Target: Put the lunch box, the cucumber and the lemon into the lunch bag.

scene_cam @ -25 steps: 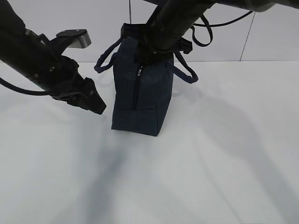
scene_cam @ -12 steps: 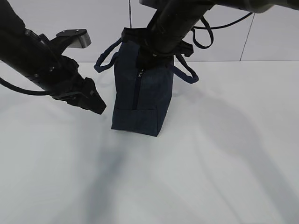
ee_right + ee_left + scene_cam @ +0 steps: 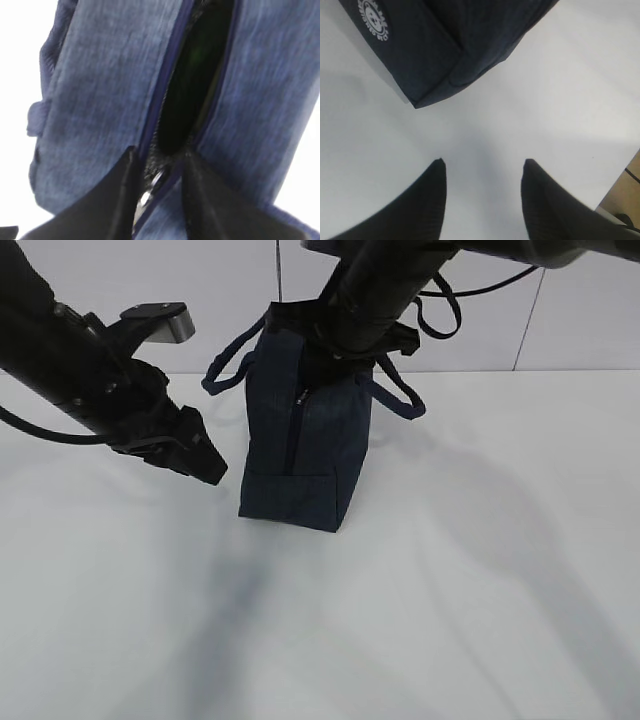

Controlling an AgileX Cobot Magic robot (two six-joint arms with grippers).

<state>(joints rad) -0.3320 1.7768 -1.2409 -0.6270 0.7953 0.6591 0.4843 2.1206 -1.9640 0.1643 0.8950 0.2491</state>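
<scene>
Setting: a plain white table (image 3: 480, 570) fills the lower frame of the exterior view, with a white panelled wall behind.
Lunch bag: the lunch bag (image 3: 300, 455) stands upright at centre, a little above the middle, dark navy, loop handles out to either side. Its white round logo (image 3: 372, 20) sits in the upper left of the left wrist view.
Bag opening: in the right wrist view the top zipper gapes in a narrow dark slit (image 3: 192, 85); a faint green glint shows inside, too dim to name.
Contents: I cannot tell what lies within. No lunch box, cucumber or lemon shows on the table.
Progress: my guess is the packing is nearly or wholly done, with the zipper perhaps the last thing handled.
Right gripper: the right gripper (image 3: 159, 167) sits at the top of the bag, jaws narrow, astride the zipper end where a small metal pull glints; grip unclear.
Left gripper: the left gripper (image 3: 482, 172) hovers at mid-left over bare table beside the bag, half spread and empty.
</scene>
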